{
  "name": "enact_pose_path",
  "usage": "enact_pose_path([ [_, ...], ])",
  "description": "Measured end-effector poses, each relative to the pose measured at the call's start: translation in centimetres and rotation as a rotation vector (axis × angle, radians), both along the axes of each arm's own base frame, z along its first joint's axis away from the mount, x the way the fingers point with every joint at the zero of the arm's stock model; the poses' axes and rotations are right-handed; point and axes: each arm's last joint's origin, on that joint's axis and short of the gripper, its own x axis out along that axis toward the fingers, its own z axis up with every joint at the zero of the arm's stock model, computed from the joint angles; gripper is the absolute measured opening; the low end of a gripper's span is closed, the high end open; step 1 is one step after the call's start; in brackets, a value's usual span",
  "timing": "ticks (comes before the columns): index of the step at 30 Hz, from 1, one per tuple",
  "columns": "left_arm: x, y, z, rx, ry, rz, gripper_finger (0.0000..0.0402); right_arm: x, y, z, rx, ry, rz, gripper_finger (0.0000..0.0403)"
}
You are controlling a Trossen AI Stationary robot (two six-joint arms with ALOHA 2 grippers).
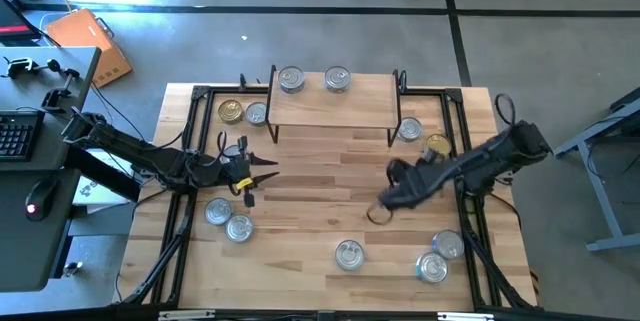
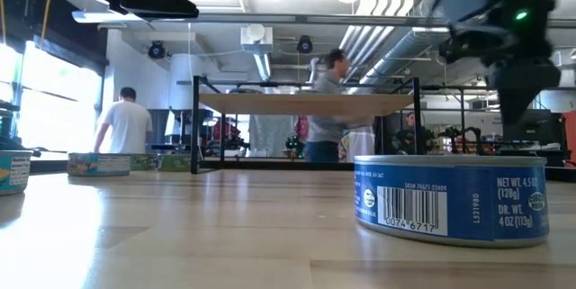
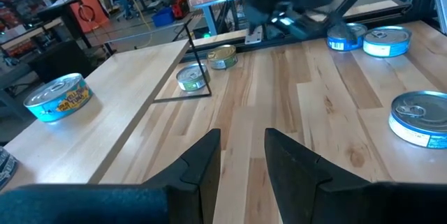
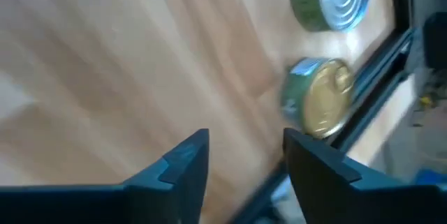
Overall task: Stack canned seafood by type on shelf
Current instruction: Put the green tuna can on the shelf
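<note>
The shelf (image 1: 330,104) stands at the table's far middle and carries two silver-lidded tins (image 1: 291,80) (image 1: 338,80). More tins lie on the table. A gold one (image 1: 231,111) and a silver one (image 1: 257,113) are left of the shelf, and a silver one (image 1: 409,129) and a gold one (image 1: 437,145) are right of it. My left gripper (image 1: 262,171) (image 3: 242,161) hovers open over bare wood left of centre, pointing right. My right gripper (image 1: 419,172) (image 4: 244,158) is open and empty right of centre, above the table.
Two tins (image 1: 218,211) (image 1: 239,227) lie near the left front. One (image 1: 349,253) (image 2: 454,194) sits at the front middle, and two (image 1: 447,245) (image 1: 432,267) at the right front. A black frame (image 1: 190,141) rims the table. People stand in the room behind.
</note>
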Motion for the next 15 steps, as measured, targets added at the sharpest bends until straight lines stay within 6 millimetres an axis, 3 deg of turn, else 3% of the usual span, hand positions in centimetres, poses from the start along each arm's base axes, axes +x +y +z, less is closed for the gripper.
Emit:
enact_pose_path([
  [8,0.0,0.0,0.0,-0.002,0.003,-0.010,0.0106,0.6,-4.8,-0.1,0.103,0.167,0.106,0.0192],
  [12,0.0,0.0,0.0,-0.005,0.004,-0.011,0.0106,-0.2,-6.0,-1.8,0.209,0.239,0.249,0.0192],
  [15,0.0,-0.1,-0.1,-0.011,0.008,-0.012,0.0106,-1.3,-7.0,-3.1,0.254,0.293,0.256,0.0192],
])
